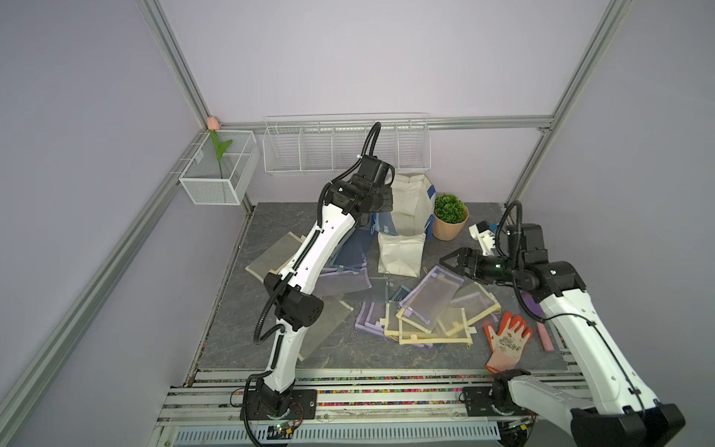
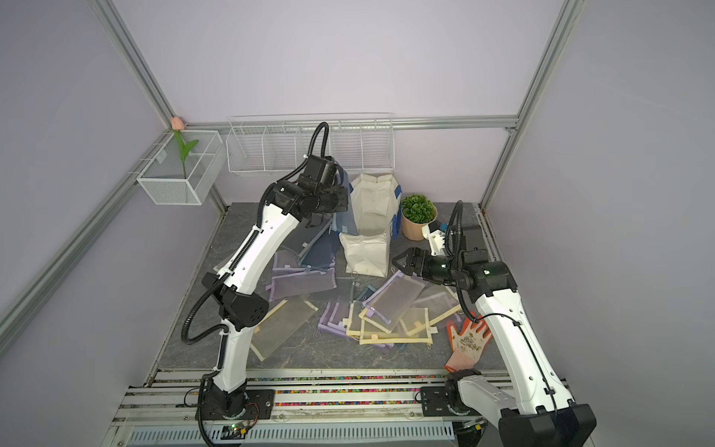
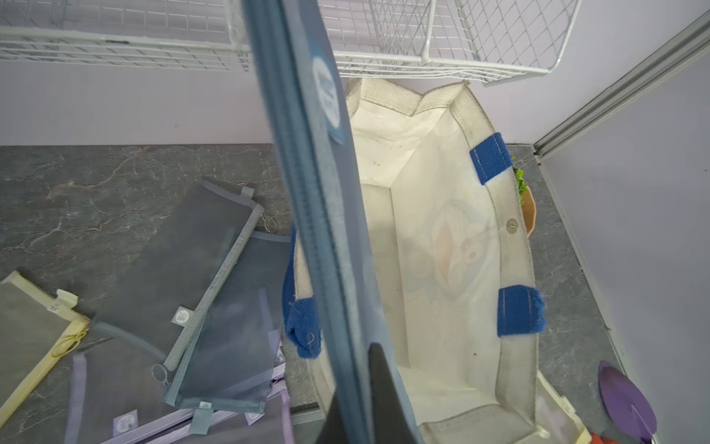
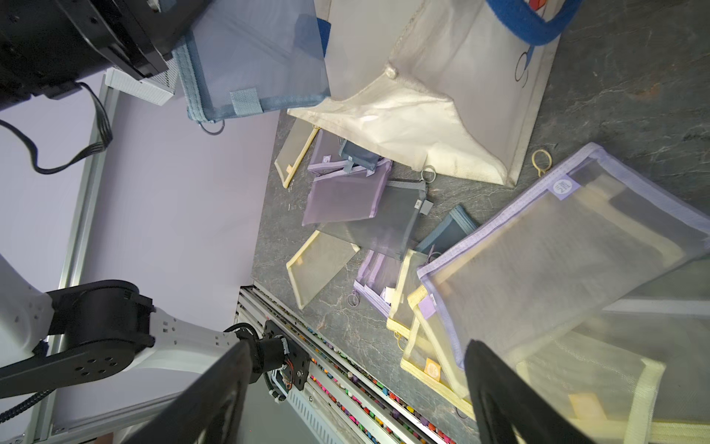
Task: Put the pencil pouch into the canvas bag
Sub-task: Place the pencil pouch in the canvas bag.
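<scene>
Left end effector [image 3: 357, 403]: clamped on blue mesh pencil pouch [image 3: 319, 230] (hanging beside canvas bag [image 3: 511, 246]). Right end effector [image 1: 445, 262]: jaws apart.

The pencil pouch [image 3: 326, 246], blurred, runs off the left wrist view's top edge.

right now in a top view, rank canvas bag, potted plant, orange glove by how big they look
1. canvas bag, clearly largest
2. orange glove
3. potted plant, slightly smaller; glove is nearer the camera, so unsure
</scene>
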### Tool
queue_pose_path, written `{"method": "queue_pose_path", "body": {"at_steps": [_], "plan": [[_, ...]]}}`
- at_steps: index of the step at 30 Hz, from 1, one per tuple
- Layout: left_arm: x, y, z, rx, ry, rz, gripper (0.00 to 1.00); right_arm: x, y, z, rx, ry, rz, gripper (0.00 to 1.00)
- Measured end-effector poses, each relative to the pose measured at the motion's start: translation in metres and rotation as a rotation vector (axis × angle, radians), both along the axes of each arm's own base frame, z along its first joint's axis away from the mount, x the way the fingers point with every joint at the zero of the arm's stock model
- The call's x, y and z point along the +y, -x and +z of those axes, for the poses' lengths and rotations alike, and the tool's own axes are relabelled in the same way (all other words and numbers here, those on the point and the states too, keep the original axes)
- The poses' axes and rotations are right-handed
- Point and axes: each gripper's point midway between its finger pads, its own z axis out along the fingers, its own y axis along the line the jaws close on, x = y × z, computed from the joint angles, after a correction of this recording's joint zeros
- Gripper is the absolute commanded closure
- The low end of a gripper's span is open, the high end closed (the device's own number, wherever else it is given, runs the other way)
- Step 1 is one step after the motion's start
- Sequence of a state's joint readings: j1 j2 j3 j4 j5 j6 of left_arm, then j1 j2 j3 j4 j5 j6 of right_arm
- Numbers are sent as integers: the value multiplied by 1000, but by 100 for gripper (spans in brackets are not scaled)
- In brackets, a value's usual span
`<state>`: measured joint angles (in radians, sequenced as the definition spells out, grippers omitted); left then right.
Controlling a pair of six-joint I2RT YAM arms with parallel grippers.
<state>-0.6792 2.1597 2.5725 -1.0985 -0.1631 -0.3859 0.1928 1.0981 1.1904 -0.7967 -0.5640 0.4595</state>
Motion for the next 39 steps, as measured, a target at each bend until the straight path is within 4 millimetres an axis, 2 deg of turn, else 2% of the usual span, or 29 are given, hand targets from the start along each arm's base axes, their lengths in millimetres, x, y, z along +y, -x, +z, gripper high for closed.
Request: {"method": "queue_pose_path", "body": {"at_steps": [3, 11, 14, 18, 22, 25, 29, 30, 34, 38, 39], "plan": [[-5, -4, 5, -44, -14, -21, 100, -1, 0, -5, 12, 4, -2, 11], [-25, -3, 0, -75, -26, -68, 100, -4, 0, -14, 30, 24, -18, 11], [-34, -6, -13, -65, -30, -82, 100, -5, 2, -20, 46, 34, -23, 11], [-47, -6, -43, -18, -53, -104, 100, -7, 2, -25, 59, 45, -31, 11], [-52, -2, -74, 43, -79, -111, 100, -8, 3, -26, 62, 48, -33, 11], [-54, 2, -84, 70, -84, -112, 100, -8, 3, -27, 65, 49, -33, 11], [-57, 6, -88, 85, -75, -104, 100, -8, 3, -27, 66, 49, -32, 10], [-57, 6, -88, 86, -74, -99, 98, -8, 4, -28, 68, 49, -32, 10], [-55, 3, -85, 84, -63, -71, 78, -8, 4, -31, 75, 52, -32, 10], [-55, -14, -82, 66, -37, -29, 55, -8, 5, -32, 78, 54, -30, 10], [-53, -19, -84, 67, -34, -20, 52, -8, 5, -33, 79, 56, -28, 10]]}}
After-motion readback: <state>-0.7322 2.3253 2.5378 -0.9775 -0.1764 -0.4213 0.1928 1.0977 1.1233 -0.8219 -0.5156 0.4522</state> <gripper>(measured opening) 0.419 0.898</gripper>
